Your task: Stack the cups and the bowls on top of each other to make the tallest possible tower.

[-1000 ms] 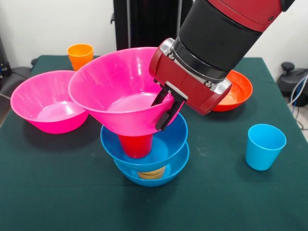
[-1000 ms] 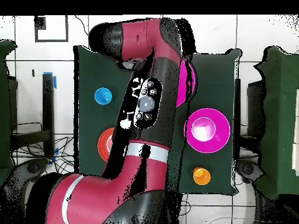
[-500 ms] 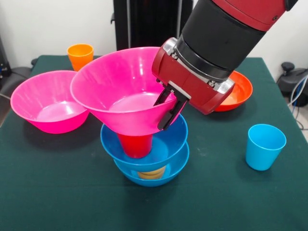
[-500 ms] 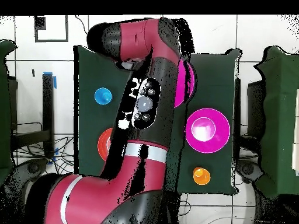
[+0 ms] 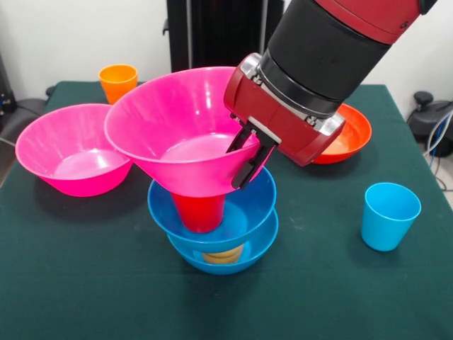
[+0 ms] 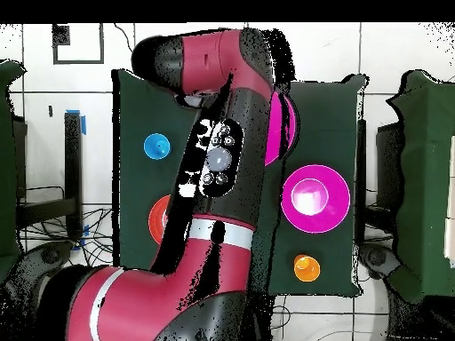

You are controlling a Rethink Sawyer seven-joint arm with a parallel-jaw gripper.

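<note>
My gripper (image 5: 245, 159) is shut on the right rim of a large pink bowl (image 5: 170, 120), with one black finger inside the bowl and one outside. The bowl hangs tilted, its base at the mouth of a red cup (image 5: 200, 212). That cup stands in the upper blue bowl (image 5: 249, 211), which sits on a yellow cup (image 5: 223, 256) inside the lower blue bowl (image 5: 260, 246). Together these make the tower at the table's middle. In the overhead view the arm (image 6: 218, 160) hides the tower and the gripper, and only the edge of the held pink bowl (image 6: 285, 129) shows.
A second pink bowl (image 5: 67, 149) (image 6: 315, 198) sits left of the tower in the front view, with an orange cup (image 5: 118, 81) (image 6: 306, 266) behind it. An orange-red bowl (image 5: 352, 133) (image 6: 158, 218) is at the back right. A light blue cup (image 5: 389, 214) (image 6: 156, 146) stands to the right.
The gripper and the held pink bowl have barely moved in the front view. Everything else is where it was.
</note>
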